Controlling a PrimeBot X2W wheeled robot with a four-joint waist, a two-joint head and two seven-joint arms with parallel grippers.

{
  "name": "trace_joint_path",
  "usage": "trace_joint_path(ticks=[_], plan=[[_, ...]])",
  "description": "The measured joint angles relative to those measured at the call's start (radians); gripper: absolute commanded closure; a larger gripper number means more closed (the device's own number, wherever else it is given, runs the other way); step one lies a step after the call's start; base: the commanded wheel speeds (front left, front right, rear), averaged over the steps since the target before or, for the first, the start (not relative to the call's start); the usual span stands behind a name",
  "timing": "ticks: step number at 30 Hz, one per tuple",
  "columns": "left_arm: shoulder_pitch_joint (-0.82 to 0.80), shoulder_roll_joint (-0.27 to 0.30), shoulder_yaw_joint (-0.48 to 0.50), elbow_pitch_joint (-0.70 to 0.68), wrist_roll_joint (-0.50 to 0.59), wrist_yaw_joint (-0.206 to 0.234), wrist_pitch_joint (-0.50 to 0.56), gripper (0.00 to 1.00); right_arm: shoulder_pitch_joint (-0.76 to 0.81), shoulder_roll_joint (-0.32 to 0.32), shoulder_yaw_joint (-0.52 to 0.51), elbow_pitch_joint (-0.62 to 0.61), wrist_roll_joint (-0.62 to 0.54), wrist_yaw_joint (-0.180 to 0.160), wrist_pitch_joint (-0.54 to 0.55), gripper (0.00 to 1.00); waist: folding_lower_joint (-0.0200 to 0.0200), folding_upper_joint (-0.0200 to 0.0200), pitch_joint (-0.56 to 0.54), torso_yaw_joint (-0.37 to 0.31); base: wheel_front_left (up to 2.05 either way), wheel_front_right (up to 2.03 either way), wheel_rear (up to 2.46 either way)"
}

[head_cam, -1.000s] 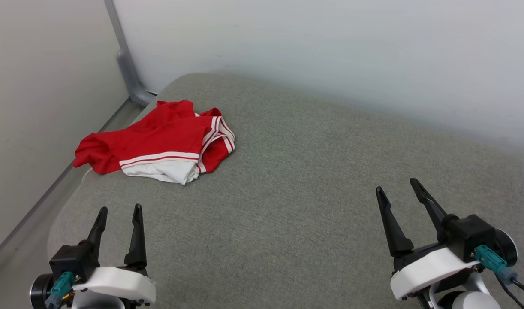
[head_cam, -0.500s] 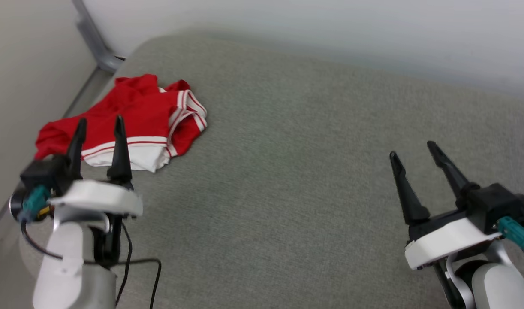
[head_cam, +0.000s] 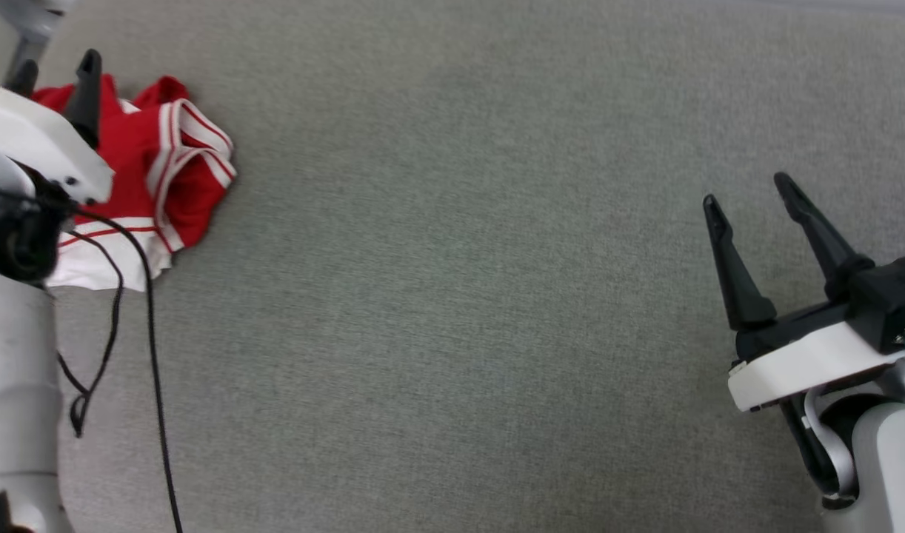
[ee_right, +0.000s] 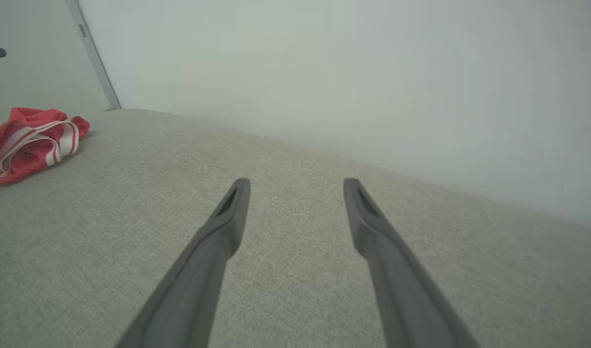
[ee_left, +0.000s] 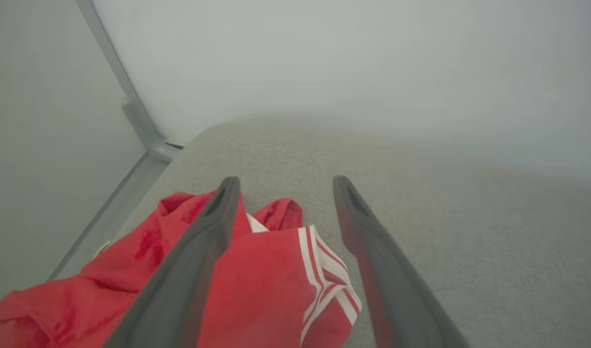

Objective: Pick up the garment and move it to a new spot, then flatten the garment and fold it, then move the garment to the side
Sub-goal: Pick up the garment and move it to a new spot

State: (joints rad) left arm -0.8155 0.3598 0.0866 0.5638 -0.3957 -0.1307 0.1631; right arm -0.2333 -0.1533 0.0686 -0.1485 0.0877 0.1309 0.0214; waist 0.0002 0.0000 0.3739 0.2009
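Now that the open left tool (ee_left: 286, 181) has swung over the crumpled garment (ee_left: 271, 285), pickup looks imminent; the right tool (head_cam: 746, 189) idles open.

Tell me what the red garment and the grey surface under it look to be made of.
The garment: soft, matte fabric, possibly knit; it crumples in loose folds. The surface: probably woven upholstery cloth, matte, with a fine visible weave.

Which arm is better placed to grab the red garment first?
Left. The left gripper is open right at the garment, with red fabric showing between its jaws. The right gripper, also open, sits far across the grey cushion.
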Motion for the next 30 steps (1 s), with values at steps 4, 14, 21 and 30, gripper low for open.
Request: trace_joint_path(ticks=[4,14,21,30], plan=[[-0.073,0.058,-0.003,0.086,-0.038,0.000,0.189,0.00,-0.019,-0.012,-0.001,-0.007,0.002,0.000,0.014,0.00,0.0000,0.0000,0.061,-0.029,0.00,0.00,0.00],[-0.112,0.129,0.033,0.240,-0.095,0.085,0.505,0.00,-0.072,-0.032,0.006,-0.017,0.019,0.000,0.022,0.00,-0.0001,0.0000,0.181,-0.084,0.00,0.00,0.00],[-0.112,0.142,0.048,0.270,-0.125,0.096,0.555,1.00,-0.076,-0.033,-0.014,-0.014,0.021,0.000,0.014,0.00,-0.0002,0.0000,0.206,-0.105,0.00,0.00,0.00],[-0.076,0.111,0.029,0.261,-0.096,0.086,0.354,1.00,-0.063,-0.012,-0.036,0.002,0.008,0.000,0.002,0.00,-0.0001,0.0000,0.129,-0.099,0.00,0.00,0.00]])
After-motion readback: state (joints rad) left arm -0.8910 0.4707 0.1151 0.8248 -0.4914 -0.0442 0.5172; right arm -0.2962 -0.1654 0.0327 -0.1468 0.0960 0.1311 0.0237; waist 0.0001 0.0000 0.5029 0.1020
